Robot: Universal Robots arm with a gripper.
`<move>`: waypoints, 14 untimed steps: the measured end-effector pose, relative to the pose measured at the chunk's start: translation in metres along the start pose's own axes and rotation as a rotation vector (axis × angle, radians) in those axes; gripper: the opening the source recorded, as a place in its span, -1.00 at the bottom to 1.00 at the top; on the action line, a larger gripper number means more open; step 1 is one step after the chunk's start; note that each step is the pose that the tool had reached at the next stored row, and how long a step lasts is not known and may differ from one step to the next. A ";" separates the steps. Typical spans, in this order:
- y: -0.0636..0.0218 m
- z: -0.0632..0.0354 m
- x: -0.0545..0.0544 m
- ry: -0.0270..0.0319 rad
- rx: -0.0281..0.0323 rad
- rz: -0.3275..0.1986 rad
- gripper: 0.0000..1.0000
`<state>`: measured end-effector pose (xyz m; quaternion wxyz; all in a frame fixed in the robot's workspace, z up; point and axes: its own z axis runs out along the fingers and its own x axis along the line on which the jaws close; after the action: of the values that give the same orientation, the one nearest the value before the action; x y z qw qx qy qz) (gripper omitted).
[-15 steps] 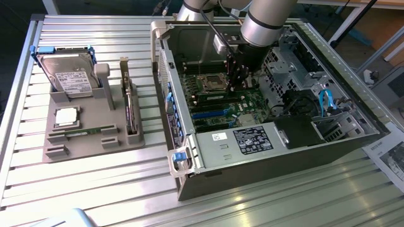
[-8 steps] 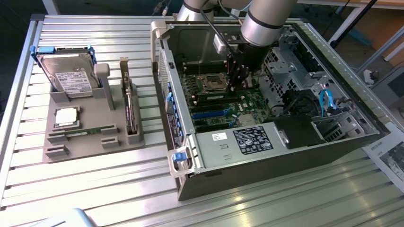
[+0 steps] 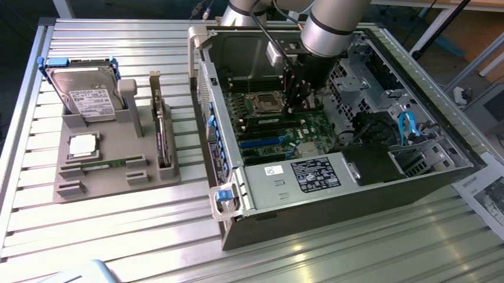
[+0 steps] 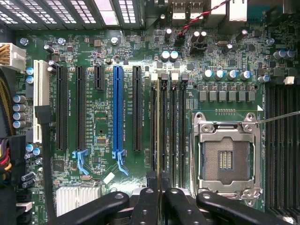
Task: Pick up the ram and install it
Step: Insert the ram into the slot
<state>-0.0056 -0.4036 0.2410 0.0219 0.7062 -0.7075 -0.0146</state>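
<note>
On the metal table (image 3: 118, 242), all around the empty chip socket (image 4: 229, 157), sat the big computer case (image 3: 275, 184), lying on its side with the lid off. Well apart from the socket, toward the exterior view's left, was a gray tray (image 3: 126, 177) with a spare stick (image 3: 102, 165) standing on its edge in it. The robot arm (image 3: 334, 26) pointed down into the case and ended just beside the socket. Under it lay the green board (image 4: 101, 108) that held the socket. A row of long thin slots (image 4: 182, 131) ran just beside the socket. The claw (image 4: 161, 192) hung over those slots, and its black fingers (image 4: 147, 206) were pinched together on the ram (image 4: 160, 136). The ram stood on its edge, so it looked like a thin line, near the socket and lined up with one of the slots. I could not tell if it was touching the slot or floating just above it. I think the ram was very light, and stiff like a cracker, so it could snap if bent. Its little chips and its metal teeth were probably easy to hurt. The best place to hold it looked like the two flat sides near the top edge, in the middle, as the claw had it, so it would not tip.
</note>
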 end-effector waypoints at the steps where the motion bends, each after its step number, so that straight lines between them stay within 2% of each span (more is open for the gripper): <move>1: 0.0000 0.0001 0.000 -0.0002 0.0001 0.000 -0.76; 3: -0.0001 0.0001 0.001 -0.0018 0.0001 0.000 -0.76; 4: -0.0001 0.0001 0.001 -0.0046 0.0001 0.000 -0.76; 5: -0.0001 0.0001 0.001 -0.0112 0.0002 -0.001 -0.76; 6: -0.0001 0.0001 0.001 -0.0201 0.0006 -0.001 -0.76; 7: -0.0001 0.0001 0.001 -0.0243 0.0008 -0.001 -0.76; 14: -0.0001 -0.0002 0.002 -0.0250 0.0008 -0.001 -0.76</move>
<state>-0.0055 -0.4053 0.2412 0.0128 0.7065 -0.7073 -0.0231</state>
